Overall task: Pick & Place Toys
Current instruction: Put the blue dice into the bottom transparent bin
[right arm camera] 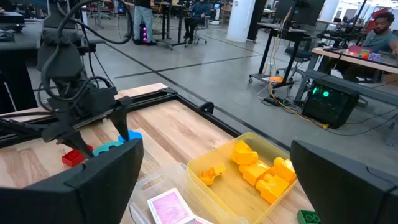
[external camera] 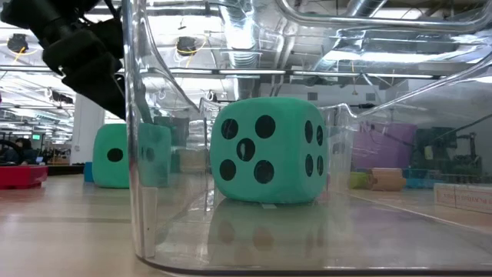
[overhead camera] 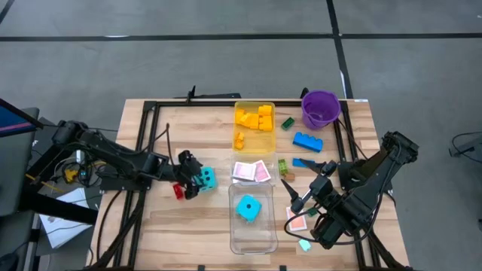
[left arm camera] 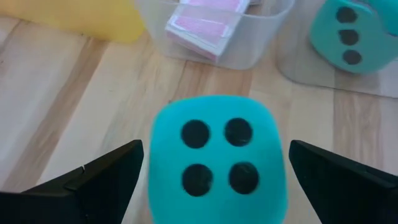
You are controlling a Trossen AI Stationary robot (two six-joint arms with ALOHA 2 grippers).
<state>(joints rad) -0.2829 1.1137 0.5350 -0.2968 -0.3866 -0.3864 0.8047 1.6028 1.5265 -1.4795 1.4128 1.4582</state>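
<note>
A cyan black-dotted die rests on the table left of the trays, its four-dot face showing in the left wrist view. My left gripper is open, and its fingertips stand on either side of this die. I see no plain touch. A red brick lies beside the gripper. A second die sits in the near clear tray. My right gripper is open and empty, raised right of that tray.
A clear tray holds pink-backed cards, and a yellow tray holds yellow bricks. Blue bricks, green bricks and a purple bucket stand at the far right. A card lies under my right arm. Black frame rails edge the table.
</note>
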